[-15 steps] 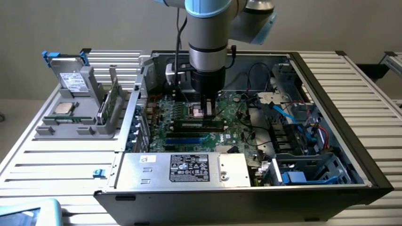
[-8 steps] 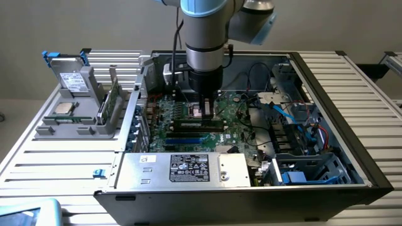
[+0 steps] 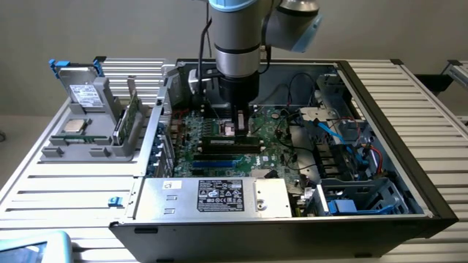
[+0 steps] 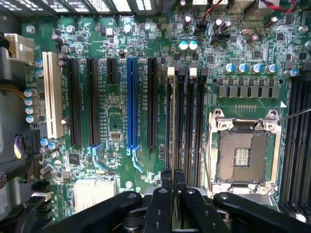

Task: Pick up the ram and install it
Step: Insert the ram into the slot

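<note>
The ram (image 3: 231, 143), a long green strip with dark chips, stands on edge along the black memory slots (image 4: 187, 131) of the motherboard (image 4: 116, 111) inside the open computer case. My gripper (image 3: 232, 131) reaches straight down onto the ram's top edge and is shut on it. From the wrist, the ram (image 4: 172, 121) appears edge-on as a thin pale line running out from between my black fingertips (image 4: 166, 179), lined up with the slot nearest the long black expansion slots. The gripper (image 4: 173, 178) has its fingers close together.
The empty processor socket (image 4: 241, 153) lies right beside the memory slots. Cables (image 3: 329, 131) and a drive cage (image 3: 358, 197) fill the case on the exterior view's right. A power supply (image 3: 219, 198) sits at the front. A grey holder (image 3: 91, 145) outside carries a drive (image 3: 84, 93), a processor chip (image 3: 75, 126) and a green board (image 3: 126, 123).
</note>
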{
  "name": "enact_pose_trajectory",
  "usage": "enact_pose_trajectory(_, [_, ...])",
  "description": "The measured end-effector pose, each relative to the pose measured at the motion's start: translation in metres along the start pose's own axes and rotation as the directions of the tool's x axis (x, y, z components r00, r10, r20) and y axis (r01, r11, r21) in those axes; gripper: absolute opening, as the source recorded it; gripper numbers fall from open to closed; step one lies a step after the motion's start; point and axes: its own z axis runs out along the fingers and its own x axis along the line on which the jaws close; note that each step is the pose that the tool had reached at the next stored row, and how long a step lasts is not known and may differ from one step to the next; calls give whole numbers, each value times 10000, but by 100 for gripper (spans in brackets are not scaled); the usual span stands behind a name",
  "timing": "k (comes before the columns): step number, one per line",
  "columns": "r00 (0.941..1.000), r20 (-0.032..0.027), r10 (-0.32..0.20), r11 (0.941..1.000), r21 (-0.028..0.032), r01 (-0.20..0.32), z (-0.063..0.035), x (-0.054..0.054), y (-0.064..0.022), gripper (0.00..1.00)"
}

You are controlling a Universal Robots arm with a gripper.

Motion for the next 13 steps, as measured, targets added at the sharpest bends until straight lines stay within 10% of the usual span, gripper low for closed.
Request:
enact_pose_trajectory(6, [10000,-49,-21,9983,576,23,-9,0,44,13])
enact_pose_trajectory(13, [10000,-70,-25,9977,674,29,4,0,77,13])
